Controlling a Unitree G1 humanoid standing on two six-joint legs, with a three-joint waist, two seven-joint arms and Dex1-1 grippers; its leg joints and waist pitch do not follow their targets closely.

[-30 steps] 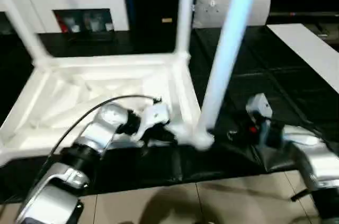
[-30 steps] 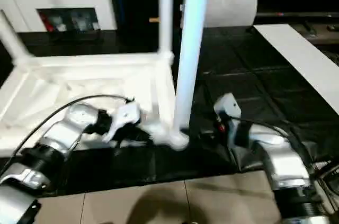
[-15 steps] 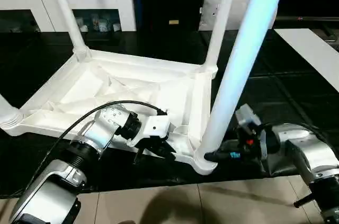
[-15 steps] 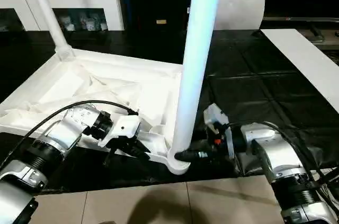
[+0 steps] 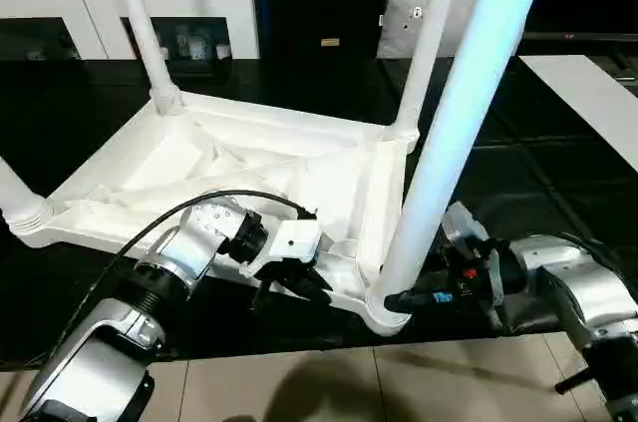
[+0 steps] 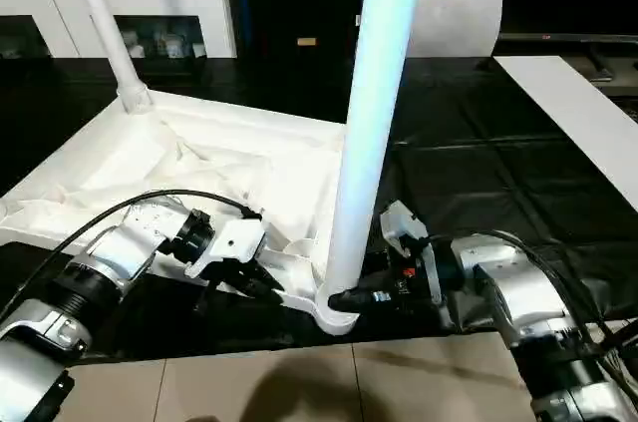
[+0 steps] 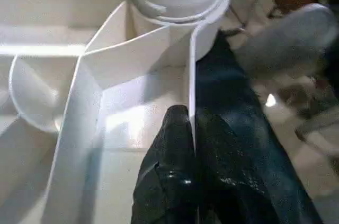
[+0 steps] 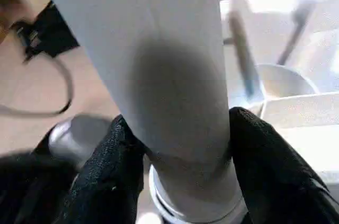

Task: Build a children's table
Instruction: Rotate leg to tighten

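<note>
The children's table lies upside down on the black mat, its ribbed white top [image 5: 249,158] facing up. Legs stand in its corner sockets: a far left one [image 5: 140,13], a far right one [image 5: 429,33] and a thick near one [image 5: 449,133]. My left gripper [image 7: 192,123] is shut on the top's thin near rim [image 7: 192,65], just beside the near right socket. My right gripper [image 5: 399,297] reaches in from the right at that leg's base. Its black fingers [image 8: 106,166] press against both sides of the leg [image 8: 175,75], just above the socket.
A white cabinet [image 5: 169,3] and a grey-white cushion [image 5: 409,13] stand at the back. A white board [image 5: 588,93] lies on the mat [image 5: 538,173] at the right. Pale tiled floor [image 5: 299,382] runs along the near edge. A fourth leg's base [image 5: 20,208] stands at the near left corner.
My right gripper has come in from the right and closed its fingers around the near leg's base. The left gripper has kept its hold on the rim. The camera has shifted.
</note>
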